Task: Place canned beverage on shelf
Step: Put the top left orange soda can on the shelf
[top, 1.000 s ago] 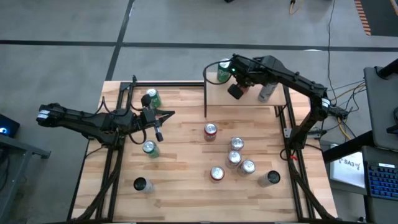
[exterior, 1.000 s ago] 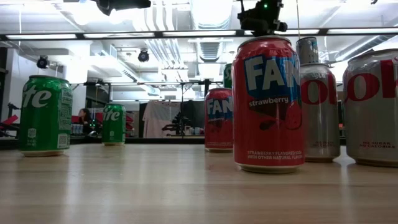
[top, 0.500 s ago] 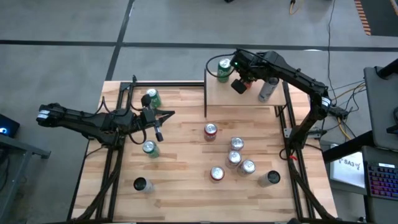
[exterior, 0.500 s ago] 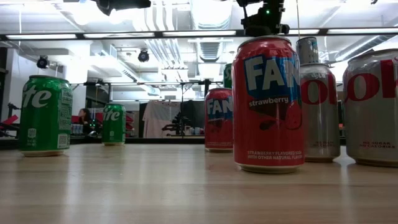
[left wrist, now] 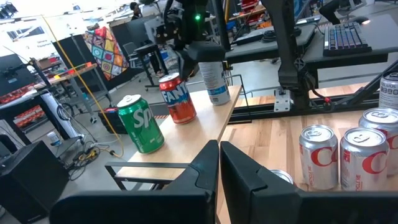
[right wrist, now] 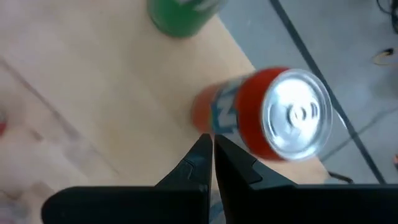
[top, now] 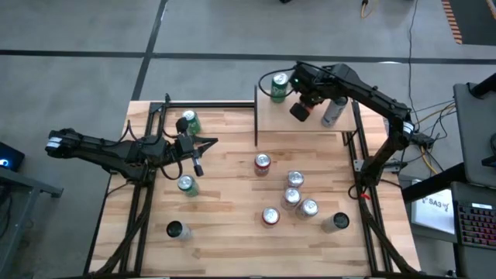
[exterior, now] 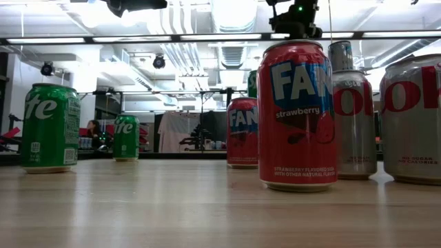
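Red strawberry Fanta can [right wrist: 273, 118] with silver lid, upright on the light wood shelf [top: 271, 120] beside a green Sprite can [top: 279, 85]; right gripper [right wrist: 212, 155] above, fingers closed, empty

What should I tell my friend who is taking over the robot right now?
Right gripper: jaws shut and empty, above the shelf beside a red Fanta can.
Left gripper: jaws shut, empty, waiting over the left side of the table.
On the shelf: a green Sprite can, the red Fanta can and a slim silver can, all upright.
Left to do: cans on the tabletop, such as the red one and the silver ones.
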Controlling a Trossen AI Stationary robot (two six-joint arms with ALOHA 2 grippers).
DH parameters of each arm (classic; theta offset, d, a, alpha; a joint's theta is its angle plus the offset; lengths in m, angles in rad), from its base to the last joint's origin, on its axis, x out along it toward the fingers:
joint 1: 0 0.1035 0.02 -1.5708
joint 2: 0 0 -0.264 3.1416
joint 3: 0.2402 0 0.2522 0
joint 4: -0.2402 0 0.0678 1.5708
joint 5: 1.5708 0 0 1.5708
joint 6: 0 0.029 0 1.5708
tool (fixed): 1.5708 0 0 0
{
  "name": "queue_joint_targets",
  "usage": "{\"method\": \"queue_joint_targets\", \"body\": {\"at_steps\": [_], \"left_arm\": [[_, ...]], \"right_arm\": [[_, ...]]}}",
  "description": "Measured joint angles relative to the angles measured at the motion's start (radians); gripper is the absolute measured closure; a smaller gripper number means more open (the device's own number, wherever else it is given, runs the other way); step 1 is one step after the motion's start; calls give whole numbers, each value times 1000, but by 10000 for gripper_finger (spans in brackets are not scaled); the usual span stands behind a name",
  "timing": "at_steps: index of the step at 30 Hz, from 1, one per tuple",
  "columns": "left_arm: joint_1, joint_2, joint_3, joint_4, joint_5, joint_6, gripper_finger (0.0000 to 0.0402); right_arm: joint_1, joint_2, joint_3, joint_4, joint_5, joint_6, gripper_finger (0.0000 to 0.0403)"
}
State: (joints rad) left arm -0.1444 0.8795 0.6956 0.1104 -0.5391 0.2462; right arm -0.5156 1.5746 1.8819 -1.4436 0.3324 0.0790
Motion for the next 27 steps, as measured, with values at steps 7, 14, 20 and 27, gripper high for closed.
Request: {"method": "queue_joint_targets", "body": {"at_steps": [7, 14, 20, 27], "left_arm": [[0, 0, 0, 0, 0, 0, 402], [0, 0, 0, 0, 0, 0, 402], [0, 0, 0, -2, 0, 0, 402], [0, 0, 0, -6, 0, 0, 402]], "right_arm": [[-4, -1, 9, -39, 65, 5, 394], [-17, 13, 9, -38, 98, 0, 394], [-32, 31, 9, -32, 105, 0, 394], [-38, 38, 9, -1, 125, -10, 394]]}}
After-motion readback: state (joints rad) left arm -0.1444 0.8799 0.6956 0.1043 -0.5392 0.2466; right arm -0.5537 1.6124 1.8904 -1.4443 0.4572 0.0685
